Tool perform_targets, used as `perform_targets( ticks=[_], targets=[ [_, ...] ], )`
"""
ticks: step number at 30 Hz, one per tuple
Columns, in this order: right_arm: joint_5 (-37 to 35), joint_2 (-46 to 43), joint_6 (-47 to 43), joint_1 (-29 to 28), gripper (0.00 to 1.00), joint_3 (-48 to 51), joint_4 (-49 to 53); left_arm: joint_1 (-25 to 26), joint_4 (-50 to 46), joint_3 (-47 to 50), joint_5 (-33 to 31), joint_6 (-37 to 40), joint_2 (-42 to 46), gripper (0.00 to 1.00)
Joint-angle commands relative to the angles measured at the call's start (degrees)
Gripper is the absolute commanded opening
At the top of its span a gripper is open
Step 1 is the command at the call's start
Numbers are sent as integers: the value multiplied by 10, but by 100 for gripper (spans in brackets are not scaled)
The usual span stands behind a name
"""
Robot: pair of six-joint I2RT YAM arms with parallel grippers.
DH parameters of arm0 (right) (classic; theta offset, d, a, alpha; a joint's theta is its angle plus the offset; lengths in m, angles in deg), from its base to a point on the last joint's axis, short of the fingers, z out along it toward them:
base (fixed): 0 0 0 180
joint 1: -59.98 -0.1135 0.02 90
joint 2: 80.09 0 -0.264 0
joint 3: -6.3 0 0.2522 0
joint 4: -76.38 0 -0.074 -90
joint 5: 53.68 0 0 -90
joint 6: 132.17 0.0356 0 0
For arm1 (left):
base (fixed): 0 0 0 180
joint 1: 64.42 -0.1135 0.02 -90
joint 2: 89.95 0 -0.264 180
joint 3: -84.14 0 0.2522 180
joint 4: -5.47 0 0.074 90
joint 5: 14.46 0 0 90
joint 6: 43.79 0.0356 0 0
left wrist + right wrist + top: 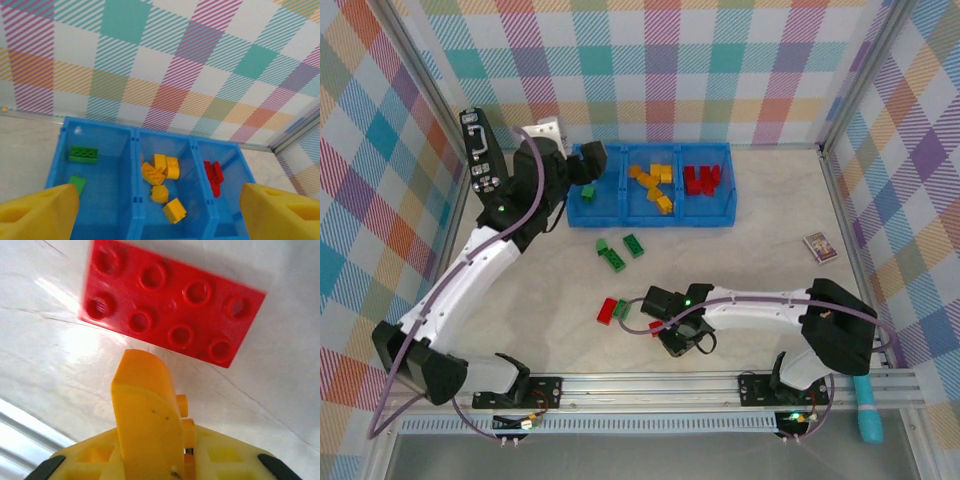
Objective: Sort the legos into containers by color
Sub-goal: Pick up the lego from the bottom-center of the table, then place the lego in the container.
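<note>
The blue containers (620, 213) stand at the back of the table as one tray of three bins: green bricks (83, 154) in the left bin, yellow ones (159, 172) in the middle, red ones (214, 176) on the right. My left gripper (582, 165) hovers over the left bin, and its wrist view shows it (159, 200) wide open and empty. My right gripper (672, 335) is low on the table at the front, partly open with nothing in it. A red oblong brick (172, 310) lies just beyond its tip. Loose green bricks (612, 255) lie mid-table, and a red and green pair (613, 310) lies nearer.
A small dark card box (820, 246) lies near the right wall. A teal handle (868, 420) sticks out past the front rail at the right. Plaid walls and metal frame posts close in the table on three sides.
</note>
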Motion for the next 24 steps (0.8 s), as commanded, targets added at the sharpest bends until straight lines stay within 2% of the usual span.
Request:
perform_targets(
  ticks=[1,5,9,12,15,19,24],
  targets=[
    [-16,-45,-51,41,27,-74,56,-6,-64,31,-7,32,51,84],
    [-6,-69,-133,157,28,-169,43,-6,-128,99,14,76,117,85],
    [-1,3,-243,248,29,-295,-14,-5,-187,162,62,144,184,85],
    [-12,102,-339,285,29,-404,-71,-4,-218,200,127,183,220,85],
    [-10,210,-372,320,29,-525,-102,0,-231,231,176,192,239,84],
    [-8,340,-396,342,30,-669,-108,17,-252,254,168,181,252,84],
    [-8,483,-434,347,33,-828,-50,19,-266,265,166,151,279,84]
  ],
)
